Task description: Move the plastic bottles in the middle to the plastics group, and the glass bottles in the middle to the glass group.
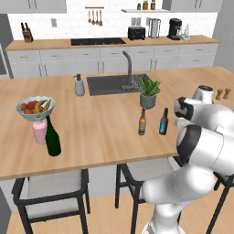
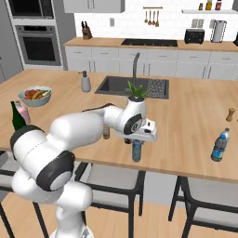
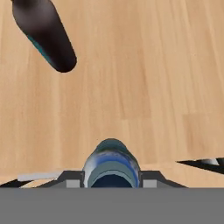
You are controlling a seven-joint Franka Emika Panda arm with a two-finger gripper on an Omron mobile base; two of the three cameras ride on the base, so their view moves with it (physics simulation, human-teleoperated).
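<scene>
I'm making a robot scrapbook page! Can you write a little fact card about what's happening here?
place: wooden kitchen island counter
gripper: shut on the light-blue plastic bottle, held upright at the counter's front edge
middle: amber bottle and dark bottle with blue label, both upright
left end: tall green wine bottle
right end: another blue plastic bottle

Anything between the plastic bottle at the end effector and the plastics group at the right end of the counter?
Nothing visible. The plastic bottle sits in the end effector, and the counter between it and the plastics group bottle is bare wood. The small wooden mill stands farther back, off that line.
</scene>
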